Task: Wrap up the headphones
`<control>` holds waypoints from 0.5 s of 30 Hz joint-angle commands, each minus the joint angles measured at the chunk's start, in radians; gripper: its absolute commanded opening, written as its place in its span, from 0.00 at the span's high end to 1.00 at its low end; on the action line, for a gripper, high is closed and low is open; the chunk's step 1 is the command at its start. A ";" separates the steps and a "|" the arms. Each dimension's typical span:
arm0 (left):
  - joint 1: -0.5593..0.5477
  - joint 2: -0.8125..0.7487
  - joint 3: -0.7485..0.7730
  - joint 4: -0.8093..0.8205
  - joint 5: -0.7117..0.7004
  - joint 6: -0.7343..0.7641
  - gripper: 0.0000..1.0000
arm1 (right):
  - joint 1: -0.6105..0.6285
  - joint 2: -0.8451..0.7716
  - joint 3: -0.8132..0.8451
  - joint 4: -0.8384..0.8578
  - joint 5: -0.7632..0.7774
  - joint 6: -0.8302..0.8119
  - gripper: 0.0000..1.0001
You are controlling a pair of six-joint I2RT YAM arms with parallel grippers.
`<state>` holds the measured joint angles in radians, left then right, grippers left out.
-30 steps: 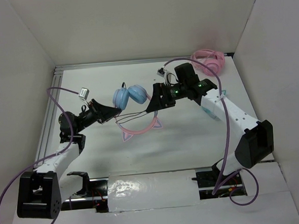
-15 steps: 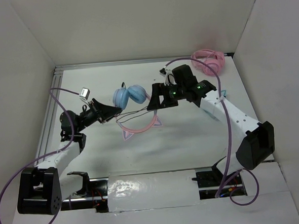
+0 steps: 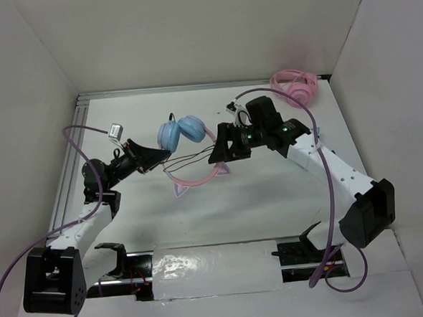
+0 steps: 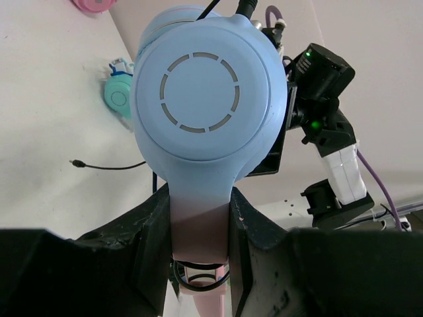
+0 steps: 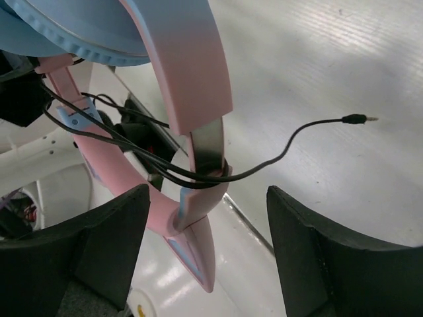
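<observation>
Headphones (image 3: pixel 181 133) up over the middle of the counter, your left gripper (image 3: pixel 162 156) clamped on the pink band just under a blue cup to steady it, your right gripper (image 3: pixel 217 151) spread wide, straddling the band where the black cable (image 5: pixel 277 155) loops round.

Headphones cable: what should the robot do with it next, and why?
Probably the open right gripper should grab the loose cable near its plug for another turn: loops circle the headband, clamped by the left gripper, but the tail hangs free.
</observation>
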<state>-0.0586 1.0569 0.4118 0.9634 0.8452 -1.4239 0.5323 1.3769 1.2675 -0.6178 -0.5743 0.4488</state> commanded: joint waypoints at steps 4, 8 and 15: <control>-0.023 -0.061 0.009 0.092 -0.034 0.037 1.00 | 0.017 0.008 0.004 0.078 -0.091 0.028 0.19; -0.014 -0.078 -0.007 0.092 -0.043 0.001 1.00 | 0.031 0.007 0.010 0.089 -0.078 -0.022 0.16; -0.010 -0.087 -0.028 0.089 -0.135 -0.105 1.00 | 0.037 -0.202 -0.108 0.179 0.080 -0.113 0.00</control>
<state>-0.0734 0.9997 0.3752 0.9558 0.7776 -1.4651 0.5610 1.3067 1.1809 -0.5293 -0.5999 0.3859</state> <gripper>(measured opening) 0.444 0.986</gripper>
